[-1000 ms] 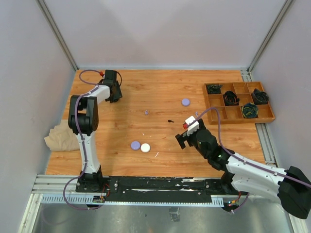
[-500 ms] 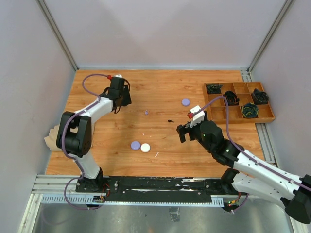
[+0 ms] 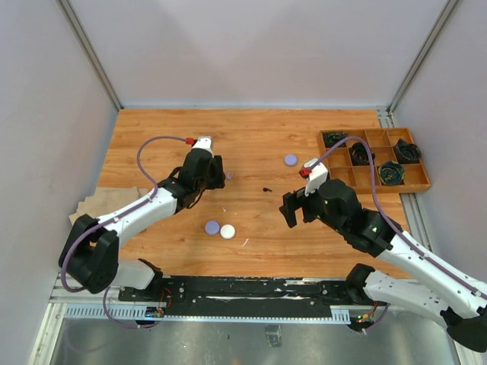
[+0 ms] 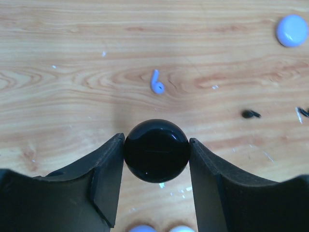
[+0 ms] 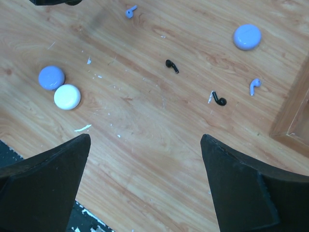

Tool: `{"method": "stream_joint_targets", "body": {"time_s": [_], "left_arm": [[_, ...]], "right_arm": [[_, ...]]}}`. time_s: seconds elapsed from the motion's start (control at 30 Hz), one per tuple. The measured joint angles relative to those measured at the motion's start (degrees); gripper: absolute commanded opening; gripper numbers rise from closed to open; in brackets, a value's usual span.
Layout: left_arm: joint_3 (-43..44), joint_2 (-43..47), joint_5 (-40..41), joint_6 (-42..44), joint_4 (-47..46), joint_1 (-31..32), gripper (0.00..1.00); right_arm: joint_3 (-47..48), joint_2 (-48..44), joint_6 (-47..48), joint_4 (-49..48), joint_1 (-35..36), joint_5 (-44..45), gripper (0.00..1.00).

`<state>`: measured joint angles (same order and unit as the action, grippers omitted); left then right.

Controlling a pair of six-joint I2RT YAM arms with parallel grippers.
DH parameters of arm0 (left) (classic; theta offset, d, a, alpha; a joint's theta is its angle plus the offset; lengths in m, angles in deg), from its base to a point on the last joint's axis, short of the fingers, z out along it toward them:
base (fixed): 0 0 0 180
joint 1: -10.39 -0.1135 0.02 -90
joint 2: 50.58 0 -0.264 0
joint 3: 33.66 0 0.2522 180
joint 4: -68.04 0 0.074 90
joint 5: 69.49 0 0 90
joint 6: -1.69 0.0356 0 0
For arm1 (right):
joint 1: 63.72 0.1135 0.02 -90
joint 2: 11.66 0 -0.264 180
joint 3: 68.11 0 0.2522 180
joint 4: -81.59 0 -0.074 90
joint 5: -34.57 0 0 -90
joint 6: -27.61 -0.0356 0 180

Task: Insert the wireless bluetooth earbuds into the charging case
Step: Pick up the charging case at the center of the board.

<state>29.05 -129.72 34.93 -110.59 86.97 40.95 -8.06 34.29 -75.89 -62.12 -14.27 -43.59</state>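
Observation:
My left gripper [image 3: 207, 176] is shut on a glossy black round case [image 4: 156, 151], held well above the wood. A lavender earbud [image 4: 155, 83] lies just ahead of it and also shows in the top view [image 3: 229, 176]. A black earbud [image 5: 171, 65] lies mid-table [image 3: 267, 189]. A second black earbud [image 5: 219, 100] and a second lavender earbud [image 5: 255, 85] lie near the tray. My right gripper [image 5: 145, 154] is open and empty, hovering over bare wood [image 3: 293, 209].
A lavender case [image 3: 290, 160] sits far centre. A lavender case [image 3: 212, 226] and a white case [image 3: 227, 232] sit together at the near centre, with a white sliver [image 5: 82, 128] close by. A wooden tray [image 3: 415, 186] holds coiled black cables. A beige cloth [image 3: 95, 201] lies left.
My left arm has swung from the far left corner toward the table's middle. My right gripper has risen.

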Motion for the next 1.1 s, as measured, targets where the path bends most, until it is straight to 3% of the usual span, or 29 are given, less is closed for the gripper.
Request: {"method": "stream_joint_targets", "body": {"time_s": [0.33,0.67,0.9,1.1], "left_arm": [[-9.0,10.4,3.1,-0.2,-5.1,10.4,0.47],[-13.2,13.7,8.1,6.6,-13.3,19.3,0.47],[-16.3,15.2,8.3,13.3,-19.7,23.1,0.48],[-21.5,18.8,5.4,19.2,-27.7,23.6,0.51]], "right_arm": [[0.7,-2.7,-5.4,2.4,0.0,-0.9,0.99],[0.3,-1.1,-0.1,-2.4,0.0,-5.0,0.99],[6.9,4.0,2.2,-3.1,-1.7,-9.4,1.00],[10.9,8.7,3.5,-3.2,-4.6,-14.8,0.90]]}}
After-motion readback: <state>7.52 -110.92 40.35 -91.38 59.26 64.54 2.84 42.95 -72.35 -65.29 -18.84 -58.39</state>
